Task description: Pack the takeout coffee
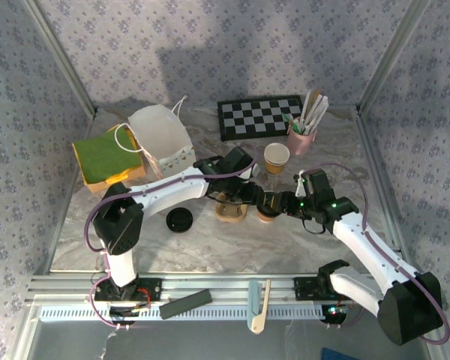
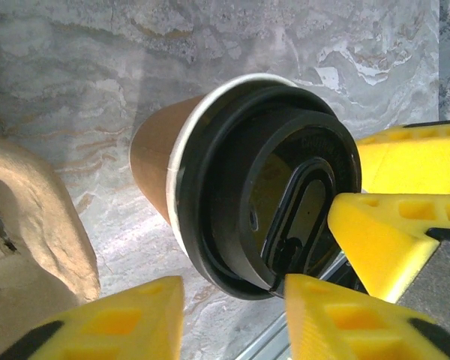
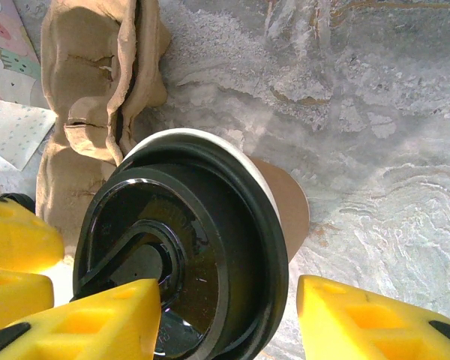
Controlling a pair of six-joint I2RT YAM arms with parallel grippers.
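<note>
- Top external: takeout coffee (image 1: 266,214) on the marble bench (image 1: 210,244), just beside the pulp cup tray (image 1: 231,210); left jaws and right jaws meet at it from opposite sides.
- Left wrist: left jaws apart, tips at the near edge of the black lid (image 2: 270,195), nothing clamped between them.
- Right wrist: right jaws apart, flanking the lid; grip or mere contact, cannot tell. Tray close beside the cup.

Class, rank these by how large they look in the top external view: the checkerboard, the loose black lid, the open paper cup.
1. checkerboard: clearly largest.
2-3. loose black lid and open paper cup: they look about alike, and the cup's rim stands nearer the camera, so unranked.
</note>
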